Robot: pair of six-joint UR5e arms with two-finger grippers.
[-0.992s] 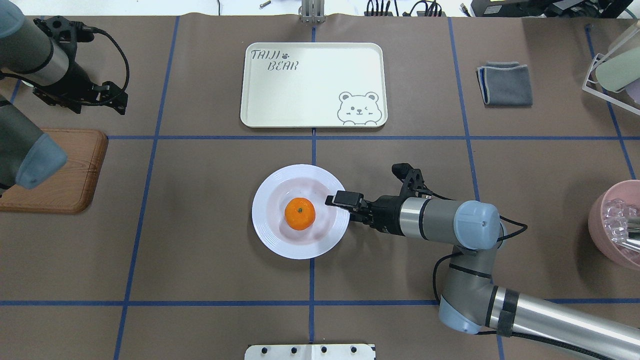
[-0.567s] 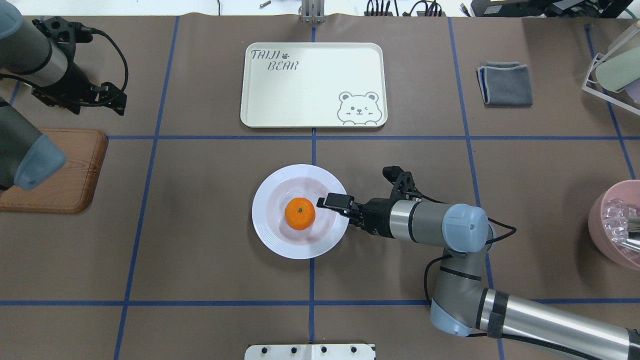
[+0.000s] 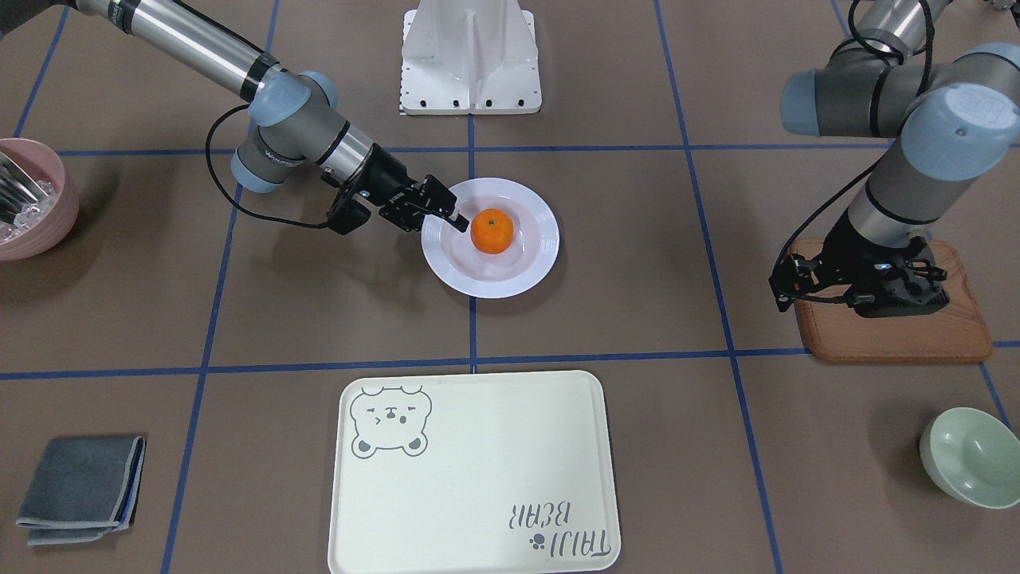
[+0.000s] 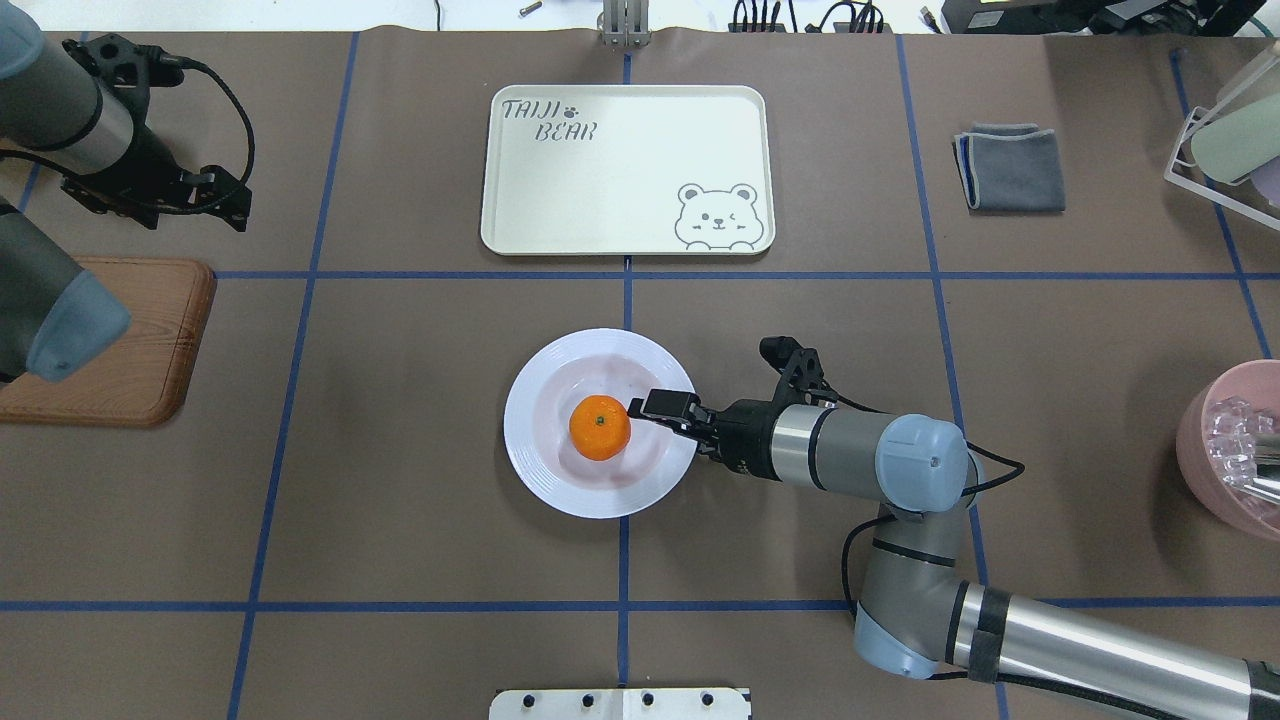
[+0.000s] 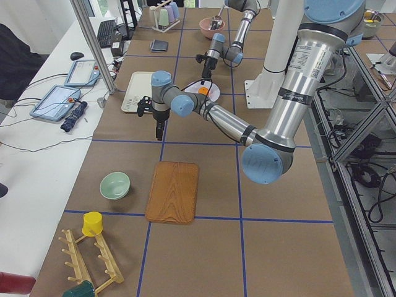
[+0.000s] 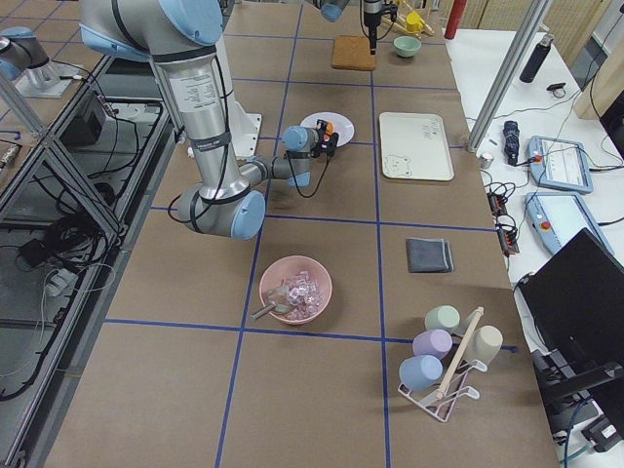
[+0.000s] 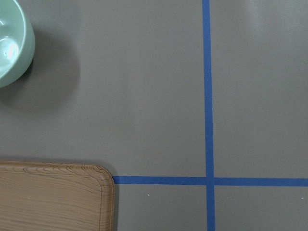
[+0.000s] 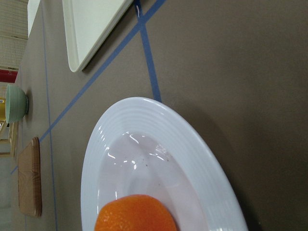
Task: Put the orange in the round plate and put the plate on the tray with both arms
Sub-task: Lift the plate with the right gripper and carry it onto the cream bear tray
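Right gripper (image 4: 648,407) sits low and turned sideways over the round plate (image 4: 535,455), on the rim nearest its wrist. Jaw gap: still wide, closing. Overhead shows one black finger, the front view shows the jaws open, and the wrist cam shows no fingers.

Orange (image 4: 600,427) is in the plate's well, dead ahead of the tips and very close. Can't tell if they touch. So the fruit-in-plate part looks done, and the plate sits on the table, not on the tray.

Tray (image 4: 620,170) is well apart from this gripper, off to its side past a blue tape line.

Left gripper (image 3: 888,303) is far from the plate, hanging over the corner of the wooden board (image 3: 940,339). Can't read its gap.

Handling, my read:
- Plate looks glazed, so stiff, slick and chippable. Not one to drag or drop.
- Only real hold is the wide ridged rim: pinch edge-on, one finger over, one under. The ridges should help grip.
- A one-sided pinch will likely let the far edge sag.
- Orange is round, light and loose, so any tilt rolls it toward the rim.
- Better with the left gripper on the opposite rim, then a slow, level lift.
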